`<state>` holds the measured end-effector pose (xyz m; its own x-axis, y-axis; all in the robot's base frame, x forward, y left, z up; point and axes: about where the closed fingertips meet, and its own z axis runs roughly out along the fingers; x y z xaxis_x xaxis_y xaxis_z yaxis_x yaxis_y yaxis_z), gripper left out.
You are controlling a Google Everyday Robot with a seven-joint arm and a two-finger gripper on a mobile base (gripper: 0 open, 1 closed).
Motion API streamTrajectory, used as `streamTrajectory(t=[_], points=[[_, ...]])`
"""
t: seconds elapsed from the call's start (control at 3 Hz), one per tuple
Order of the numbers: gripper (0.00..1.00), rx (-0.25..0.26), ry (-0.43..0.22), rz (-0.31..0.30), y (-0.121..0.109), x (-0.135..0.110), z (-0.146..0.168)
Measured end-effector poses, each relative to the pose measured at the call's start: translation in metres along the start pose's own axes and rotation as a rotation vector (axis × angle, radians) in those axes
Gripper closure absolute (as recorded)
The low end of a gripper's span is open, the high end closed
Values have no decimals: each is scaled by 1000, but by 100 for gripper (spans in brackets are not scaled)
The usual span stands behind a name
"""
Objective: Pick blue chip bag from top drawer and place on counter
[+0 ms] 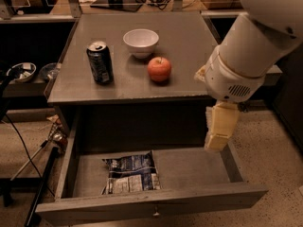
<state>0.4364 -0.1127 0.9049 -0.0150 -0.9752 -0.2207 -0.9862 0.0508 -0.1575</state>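
Gripper (216,143), open and empty, hovers by shallow grey wooden drawer's (189,168) right wall; dropping there could strike wood, missing crinkly blue foil chip bag (131,173).

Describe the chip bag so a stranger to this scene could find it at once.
Find the grey counter that carries a can, a bowl and an apple. Below it the open drawer holds one thing, left of centre, with the gripper hanging over the drawer's right end. That crinkly blue and silver chip bag is the only soft packet.
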Motion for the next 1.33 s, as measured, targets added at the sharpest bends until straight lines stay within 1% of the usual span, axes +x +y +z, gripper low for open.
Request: streamTrajectory(t=[0.33, 0.67, 1.0, 1.33], points=[[0, -3, -11, -4, 2, -3, 13], [0, -18, -15, -47, -6, -14, 52], [0, -18, -15, -47, -6, -14, 52], [0, -12, -33, -52, -6, -16, 56]])
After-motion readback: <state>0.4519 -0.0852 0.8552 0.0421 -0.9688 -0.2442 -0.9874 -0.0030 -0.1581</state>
